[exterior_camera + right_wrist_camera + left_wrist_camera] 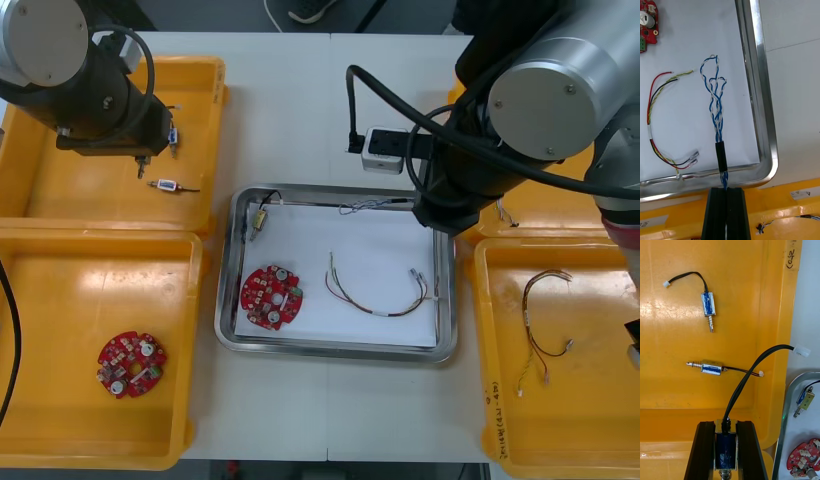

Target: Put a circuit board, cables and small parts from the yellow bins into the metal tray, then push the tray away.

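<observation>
Although the shiny, white-floored metal tray (225, 300) had not yet been pushed away, you had it mostly loaded: a round red circuit board (271, 297) by its near left corner, a red, yellow and black cable (380, 295) near the middle, a small metal part (258, 221) at its far left corner. Your right gripper (726, 189), at the far right corner, pinched its fingers together on a twisted blue and white cable (716, 108) stretched along the far edge. Your left gripper (725, 424), above the far left yellow bin (40, 190), gripped a blue-wrapped small metal part with a black lead (725, 448), fingers apart by its width. Releasing both, then the push, seemed left.
</observation>
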